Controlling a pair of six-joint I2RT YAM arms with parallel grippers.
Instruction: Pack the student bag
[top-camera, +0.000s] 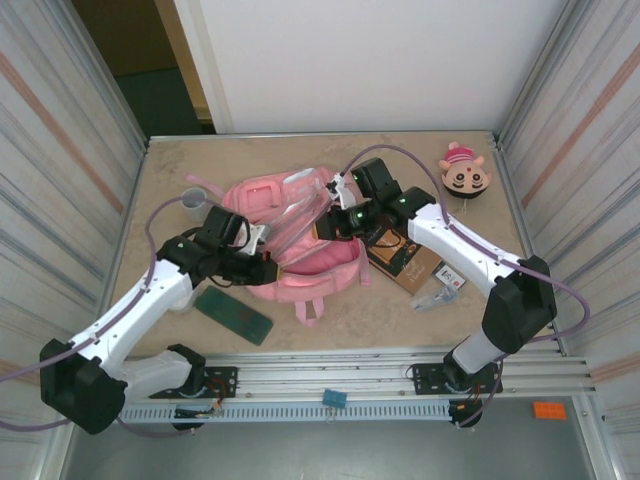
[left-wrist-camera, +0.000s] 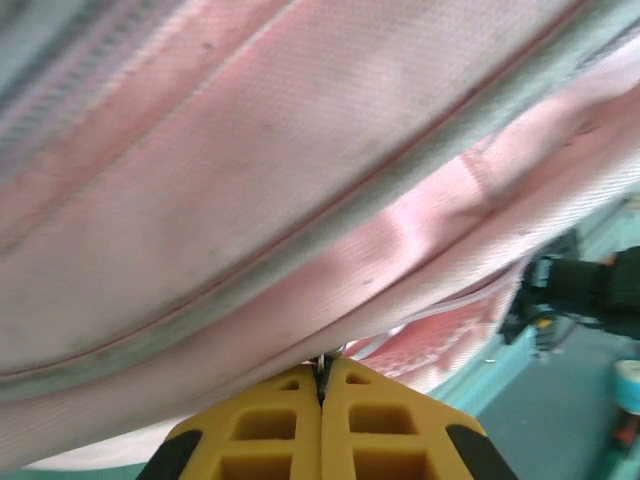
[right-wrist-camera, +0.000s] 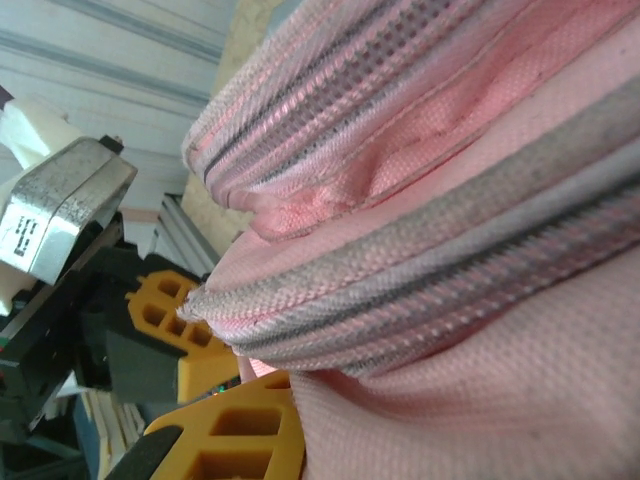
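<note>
Top external view: a beige tabletop (top-camera: 200, 160) carries a large pink fabric backpack (top-camera: 300, 255), lying at its middle between the two arms. At the bag's near-left edge the left gripper (top-camera: 268, 268) is clenched tight, its fingertips right against the pink cloth. Near the bag's middle the right gripper (top-camera: 330, 215) is clamped on the fabric. A flat brown book (top-camera: 405, 262) lies just right of the bag. A flat dark green case (top-camera: 233, 313) lies near the bag's front left. A round pink-and-tan plush (top-camera: 463, 172) sits toward the far right corner.

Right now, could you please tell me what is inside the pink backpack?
The backpack shows its pink outer fabric and zip seams; it is held open, so its pink lining is visible, with no contents seen.
</note>
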